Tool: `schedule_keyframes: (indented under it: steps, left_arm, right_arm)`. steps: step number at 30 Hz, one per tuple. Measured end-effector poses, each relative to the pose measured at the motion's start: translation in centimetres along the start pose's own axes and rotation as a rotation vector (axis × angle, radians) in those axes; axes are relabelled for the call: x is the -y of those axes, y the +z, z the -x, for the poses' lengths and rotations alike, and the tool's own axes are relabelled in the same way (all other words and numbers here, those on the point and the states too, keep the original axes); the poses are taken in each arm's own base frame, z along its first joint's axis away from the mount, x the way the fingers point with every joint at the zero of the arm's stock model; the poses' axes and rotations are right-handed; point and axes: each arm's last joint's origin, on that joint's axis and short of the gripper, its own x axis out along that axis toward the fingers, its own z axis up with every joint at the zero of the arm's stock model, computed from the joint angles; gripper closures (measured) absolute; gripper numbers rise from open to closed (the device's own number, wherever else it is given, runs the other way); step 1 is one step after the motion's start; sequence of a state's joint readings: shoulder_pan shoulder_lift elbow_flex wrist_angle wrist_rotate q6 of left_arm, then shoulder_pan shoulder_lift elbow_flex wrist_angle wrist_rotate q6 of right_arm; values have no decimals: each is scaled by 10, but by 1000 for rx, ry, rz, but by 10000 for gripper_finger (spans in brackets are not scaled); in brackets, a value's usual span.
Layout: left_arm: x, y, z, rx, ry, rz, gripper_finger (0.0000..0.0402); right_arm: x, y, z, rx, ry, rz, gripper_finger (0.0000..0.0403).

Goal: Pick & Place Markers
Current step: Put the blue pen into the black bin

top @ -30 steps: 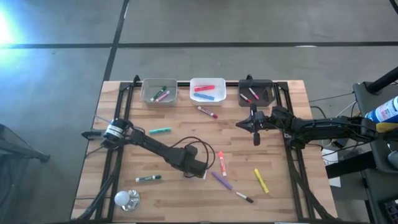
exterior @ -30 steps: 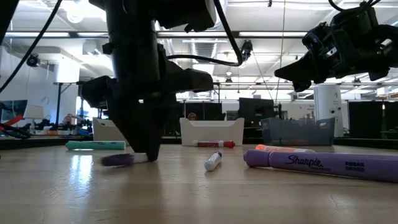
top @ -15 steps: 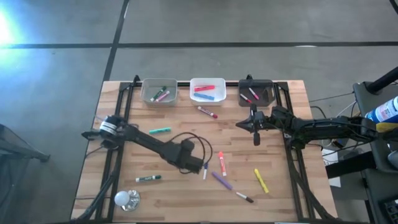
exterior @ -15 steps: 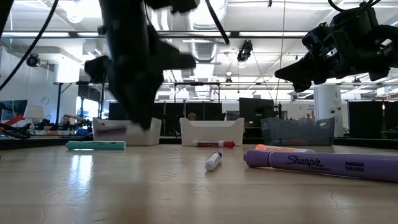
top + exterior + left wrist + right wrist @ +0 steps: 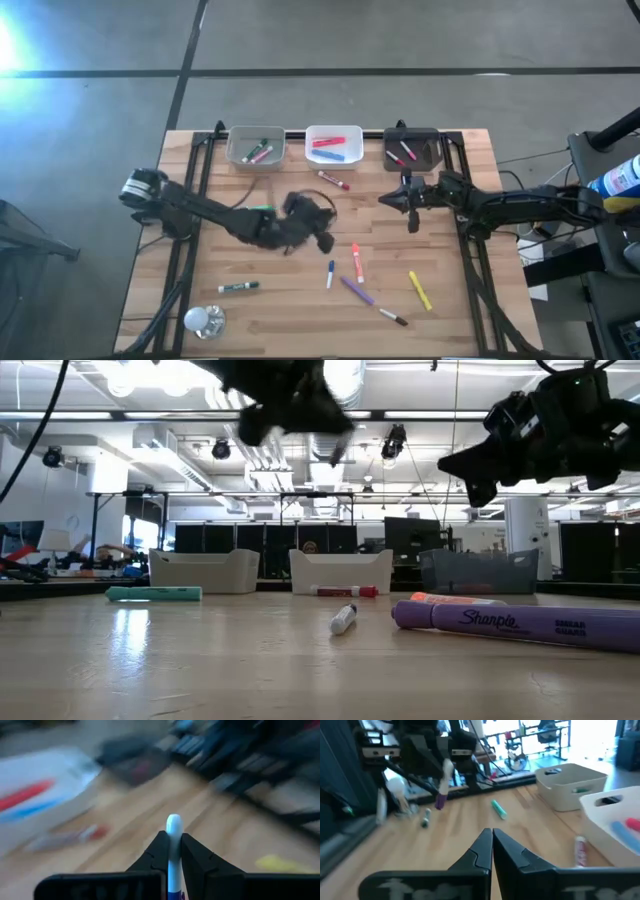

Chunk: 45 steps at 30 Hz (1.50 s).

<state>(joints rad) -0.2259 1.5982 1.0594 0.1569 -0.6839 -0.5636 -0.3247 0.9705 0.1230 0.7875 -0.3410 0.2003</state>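
Jaws of the left gripper (image 5: 173, 851) are clamped on a white-barrelled marker (image 5: 173, 845) with a purple cap, its pale end poking out past the tips. The high view puts this gripper (image 5: 318, 225) above mid-counter, short of the three bins at the far edge. Carrying it well means holding the marker level and lining up squarely over a bin's mouth before letting go, low enough that it drops in rather than bouncing off a rim; which bin is meant I cannot tell. Jaws of the right gripper (image 5: 492, 841) are pressed together on nothing, waiting near the black bin (image 5: 425, 150).

Loose markers lie on the wooden counter (image 5: 460, 320): a teal one (image 5: 153, 594), a purple Sharpie (image 5: 512, 624), a yellow one (image 5: 419, 290), a red-capped one (image 5: 334, 181) just before the white bin (image 5: 333, 158). The clear bin (image 5: 255, 160) holds a few. A light bulb (image 5: 203, 319) sits at the near left corner. Beyond is an open workshop with ceiling lights and desks.
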Motion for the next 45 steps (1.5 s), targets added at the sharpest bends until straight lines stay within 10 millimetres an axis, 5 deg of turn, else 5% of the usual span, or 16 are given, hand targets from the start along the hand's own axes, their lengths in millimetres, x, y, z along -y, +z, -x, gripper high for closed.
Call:
schedule_keyframes:
  steps: [5,10,27,34,43,45]
  left_arm:
    - [-37,6,-17,208,-364,53,376]
    - [-76,11,-31,258,-396,35,376]
    - [-92,32,-39,320,-469,-49,376]
    - [-93,32,-40,318,-465,-59,376]
    - [-94,29,-40,302,-456,-80,367]
    - [-95,30,-38,266,-445,-89,351]
  right_arm:
    - [-3,-1,-7,37,43,-72,371]
    - [-3,1,-19,63,75,-113,324]
    - [14,40,-101,89,77,-104,212]
    - [18,42,-122,74,108,-87,232]
    - [16,46,-117,85,108,-67,364]
    - [16,46,-113,58,99,-58,367]
